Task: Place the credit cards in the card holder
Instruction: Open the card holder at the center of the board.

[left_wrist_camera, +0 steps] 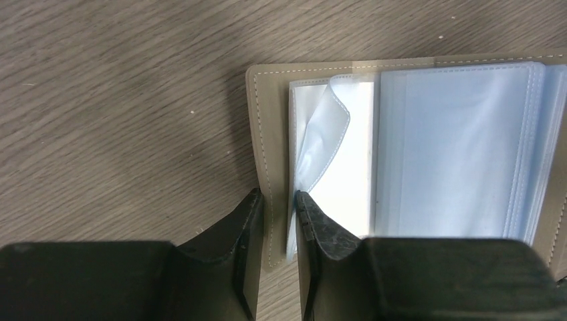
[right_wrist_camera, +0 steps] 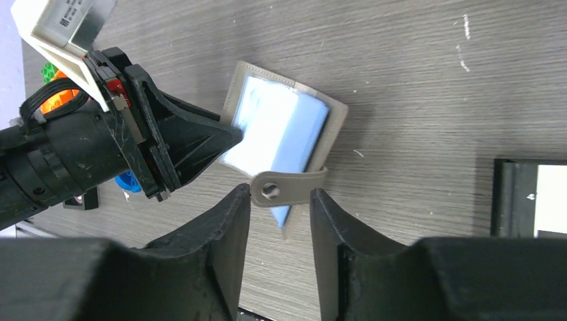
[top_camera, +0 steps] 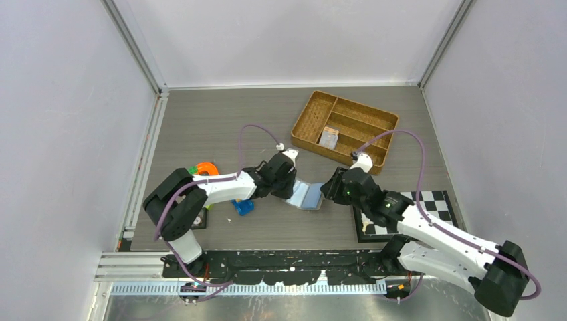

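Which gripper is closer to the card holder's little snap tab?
The right gripper: the snap tab lies between its fingers; the left gripper is at the card holder's opposite edge.

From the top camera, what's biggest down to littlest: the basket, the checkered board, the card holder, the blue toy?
basket
checkered board (partly hidden, so a close call)
card holder
blue toy
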You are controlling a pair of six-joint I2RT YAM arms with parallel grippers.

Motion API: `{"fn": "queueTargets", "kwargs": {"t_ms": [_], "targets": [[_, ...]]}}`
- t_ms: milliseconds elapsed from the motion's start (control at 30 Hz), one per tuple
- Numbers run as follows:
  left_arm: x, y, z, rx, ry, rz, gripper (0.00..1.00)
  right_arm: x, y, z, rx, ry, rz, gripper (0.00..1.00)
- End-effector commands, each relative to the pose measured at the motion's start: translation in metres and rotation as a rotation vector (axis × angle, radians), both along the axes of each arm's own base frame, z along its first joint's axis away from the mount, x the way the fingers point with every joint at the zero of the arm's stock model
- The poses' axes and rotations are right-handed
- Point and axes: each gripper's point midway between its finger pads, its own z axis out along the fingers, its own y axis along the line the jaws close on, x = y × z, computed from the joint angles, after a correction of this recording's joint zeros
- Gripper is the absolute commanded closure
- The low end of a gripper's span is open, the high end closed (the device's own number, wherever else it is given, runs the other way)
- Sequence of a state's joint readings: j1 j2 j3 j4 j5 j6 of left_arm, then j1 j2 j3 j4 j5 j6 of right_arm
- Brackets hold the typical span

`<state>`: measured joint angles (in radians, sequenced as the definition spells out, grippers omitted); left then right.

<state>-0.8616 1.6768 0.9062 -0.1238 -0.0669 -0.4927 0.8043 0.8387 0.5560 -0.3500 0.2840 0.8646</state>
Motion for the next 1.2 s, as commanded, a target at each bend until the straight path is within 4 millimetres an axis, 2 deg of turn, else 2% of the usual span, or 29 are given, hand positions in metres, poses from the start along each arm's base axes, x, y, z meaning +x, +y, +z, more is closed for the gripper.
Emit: {"fn": "queueTargets", "kwargs": {"t_ms": [0, 167, 267, 433, 800, 1167], "targets": [[-0.003, -0.008, 0.013, -0.083, 0.007, 0.011, 0.76, 0.011, 0.025, 0.033, 0.076, -0.052, 0.052, 0.58], [-0.006, -0.01, 0.014, -0.112, 0.021, 0.022, 0.8, 0.011, 0.029, 0.053, 0.097, -0.102, 0.09, 0.52], [-0.008, -0.012, 0.015, -0.128, 0.029, 0.029, 0.81, 0.009, 0.038, 0.052, 0.095, -0.076, 0.131, 0.52], [-0.013, -0.017, 0.02, -0.164, 0.055, 0.025, 0.82, 0.007, 0.049, 0.031, 0.07, 0.013, 0.161, 0.63], [-0.014, -0.015, 0.021, -0.168, 0.061, 0.032, 0.83, 0.005, 0.026, -0.028, -0.169, 0.202, 0.109, 0.61], [-0.016, -0.015, 0.018, -0.165, 0.07, 0.031, 0.83, 0.002, 0.015, -0.063, -0.231, 0.297, 0.071, 0.61]]}}
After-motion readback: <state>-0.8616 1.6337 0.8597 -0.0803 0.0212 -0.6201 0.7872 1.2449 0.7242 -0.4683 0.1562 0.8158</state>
